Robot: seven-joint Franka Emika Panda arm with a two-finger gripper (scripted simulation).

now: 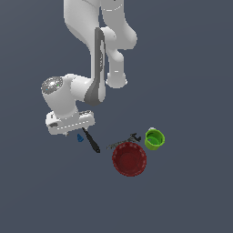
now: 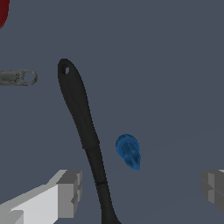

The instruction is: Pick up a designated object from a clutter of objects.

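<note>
The tiny bright-blue stubby piece (image 1: 80, 138) lies on the dark floor just below my gripper (image 1: 73, 131). In the wrist view the blue piece (image 2: 128, 151) sits between my open fingers (image 2: 65, 192), closer to the middle, and nothing is held. The gripper (image 2: 140, 188) hovers above it. The black long-handled spatula (image 1: 91, 141) lies right beside the blue piece; its handle (image 2: 83, 127) runs past one finger. The dark red ribbed bowl (image 1: 129, 158), lime green cup (image 1: 154, 139) and thin dark metal tool (image 1: 123, 142) lie toward the exterior view's right.
The end of the metal tool (image 2: 19, 77) and an edge of the red bowl (image 2: 2, 13) show in the wrist view, away from the fingers. The floor (image 1: 191, 195) is a plain dark grey surface.
</note>
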